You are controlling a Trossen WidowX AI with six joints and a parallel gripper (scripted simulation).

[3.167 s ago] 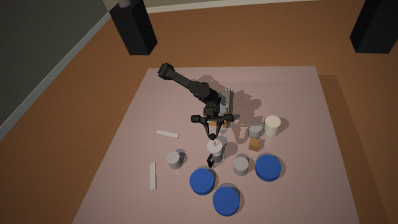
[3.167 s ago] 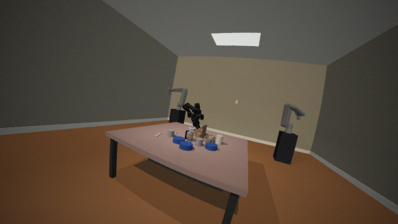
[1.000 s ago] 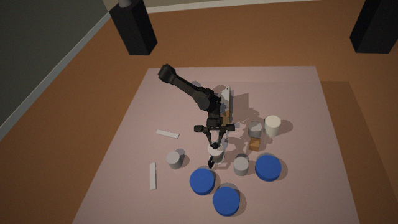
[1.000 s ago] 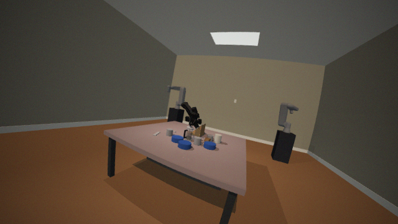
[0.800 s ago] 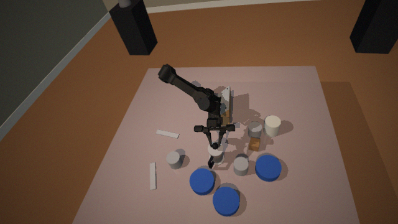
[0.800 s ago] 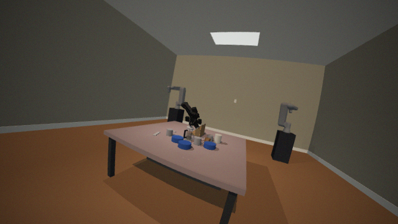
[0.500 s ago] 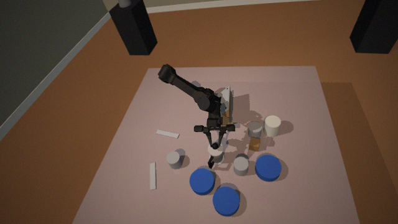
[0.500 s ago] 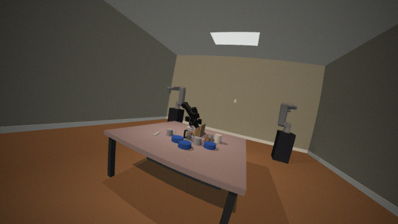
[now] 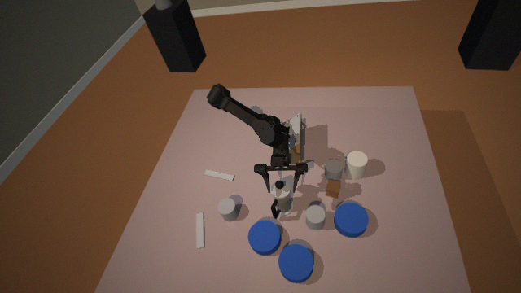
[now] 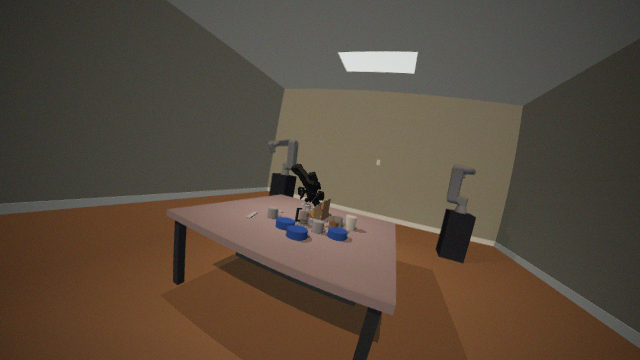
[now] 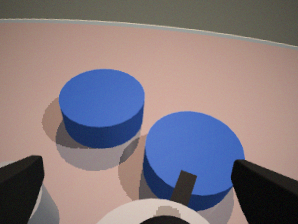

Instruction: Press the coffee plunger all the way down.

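The coffee press stands upright on the pink table, a pale cylinder with a dark handle at its lower left. Its black plunger knob sits low, close above the white lid. My gripper is open, its two dark fingers spread wide to either side of the knob without touching it. In the exterior view the press is small, below the black arm.
Three blue discs lie in front of the press. Grey cylinders, a cream cup, a brown block and two white strips stand around it.
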